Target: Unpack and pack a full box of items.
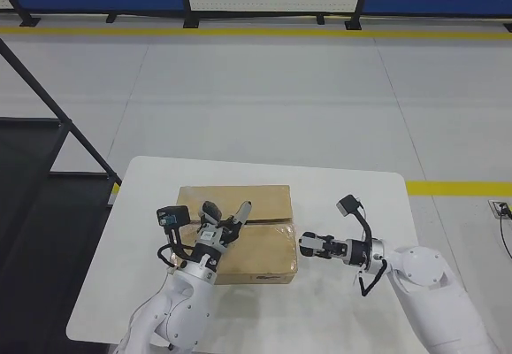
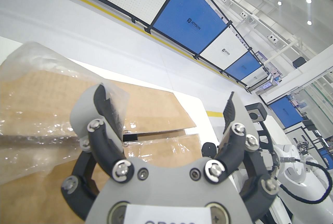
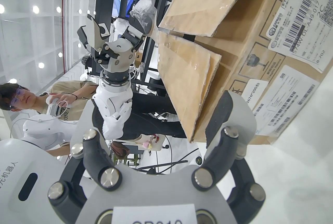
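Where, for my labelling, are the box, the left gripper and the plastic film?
box (image 1: 256,252): top view, near flap.
left gripper (image 2: 166,92): left wrist view, between fingertips.
plastic film (image 2: 36,53): left wrist view, crumpled edge.

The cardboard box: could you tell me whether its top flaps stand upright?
No; on the cardboard box both flaps lie folded over the top, a gap between them.

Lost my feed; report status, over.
Left gripper open over box. Right gripper open at ajar flap. Film clings to one left finger.
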Controlling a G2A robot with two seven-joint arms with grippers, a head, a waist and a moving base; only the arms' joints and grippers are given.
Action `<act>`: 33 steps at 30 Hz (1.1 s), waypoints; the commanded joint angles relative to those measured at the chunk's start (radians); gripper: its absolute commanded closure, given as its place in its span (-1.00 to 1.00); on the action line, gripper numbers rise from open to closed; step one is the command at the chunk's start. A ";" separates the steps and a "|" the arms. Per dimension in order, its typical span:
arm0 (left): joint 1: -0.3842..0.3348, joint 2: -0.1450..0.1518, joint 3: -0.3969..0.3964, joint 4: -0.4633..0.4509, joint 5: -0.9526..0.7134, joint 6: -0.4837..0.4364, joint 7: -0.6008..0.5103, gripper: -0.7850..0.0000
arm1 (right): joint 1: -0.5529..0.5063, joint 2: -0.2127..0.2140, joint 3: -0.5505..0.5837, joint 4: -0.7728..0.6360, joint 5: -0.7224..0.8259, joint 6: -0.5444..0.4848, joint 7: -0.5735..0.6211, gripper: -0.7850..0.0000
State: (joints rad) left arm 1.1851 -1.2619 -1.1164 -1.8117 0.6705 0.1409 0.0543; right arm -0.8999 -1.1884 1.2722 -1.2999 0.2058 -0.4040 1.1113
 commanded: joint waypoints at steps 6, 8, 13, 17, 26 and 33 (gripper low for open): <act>-0.001 0.002 -0.004 0.000 0.059 -0.006 -0.013 -1.00 | -0.018 0.003 0.013 -0.016 0.040 -0.006 -0.022 -1.00; -0.005 0.002 0.012 -0.006 0.126 0.005 -0.024 -1.00 | -0.021 0.006 0.018 -0.018 0.047 -0.006 -0.017 -1.00; -0.029 -0.005 0.059 -0.001 0.240 0.026 -0.063 -1.00 | -0.031 0.012 0.023 -0.028 0.048 -0.005 -0.015 -1.00; -0.053 -0.012 0.090 0.016 0.305 0.028 -0.102 -1.00 | -0.045 0.017 0.032 -0.036 0.049 -0.008 -0.019 -1.00; -0.098 -0.026 0.132 0.052 0.361 -0.010 -0.184 -1.00 | -0.073 0.030 0.057 -0.052 0.063 -0.011 -0.017 -1.00; -0.114 -0.037 0.157 0.076 0.390 -0.029 -0.218 -1.00 | -0.082 0.037 0.061 -0.059 0.069 -0.014 -0.020 -1.00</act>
State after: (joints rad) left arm 1.0722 -1.2972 -0.9631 -1.7373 1.0582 0.1120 -0.1610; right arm -0.9811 -1.1521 1.3335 -1.3578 0.2740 -0.4178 1.0910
